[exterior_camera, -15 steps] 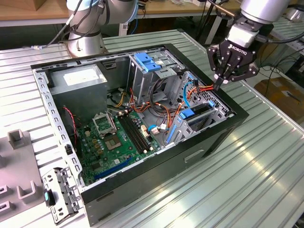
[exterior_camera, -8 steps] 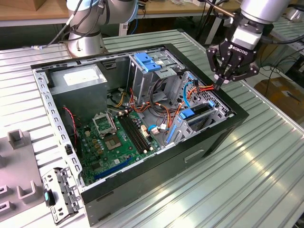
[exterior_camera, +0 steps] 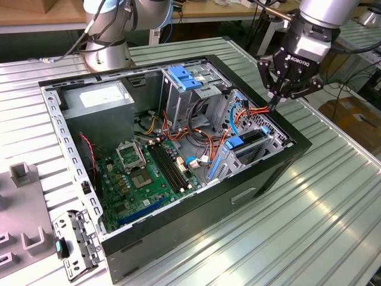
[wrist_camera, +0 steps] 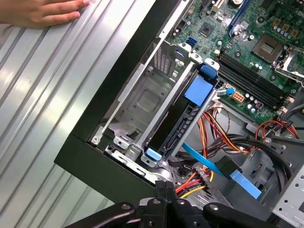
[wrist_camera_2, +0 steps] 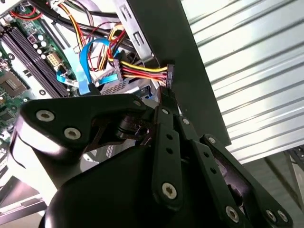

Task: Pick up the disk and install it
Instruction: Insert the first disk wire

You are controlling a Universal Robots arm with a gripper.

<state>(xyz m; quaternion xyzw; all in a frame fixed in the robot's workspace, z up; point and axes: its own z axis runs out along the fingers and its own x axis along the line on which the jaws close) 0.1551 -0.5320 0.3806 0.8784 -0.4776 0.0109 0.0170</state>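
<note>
Gripper [exterior_camera: 275,102] (slim black fingers [wrist_camera_2: 167,107] pinched) at plastic plug [wrist_camera_2: 169,73] near blue-railed disk [wrist_camera: 176,132].

Cables [wrist_camera: 212,135] crowd the disk [wrist_camera: 176,127], their connector [wrist_camera_2: 168,75] in the pincer [wrist_camera_2: 165,91]; the neighbouring bay [wrist_camera: 147,100] lies open.

The disk [exterior_camera: 245,145] stands inside the case [exterior_camera: 178,238], beside the motherboard [exterior_camera: 149,173].
</note>
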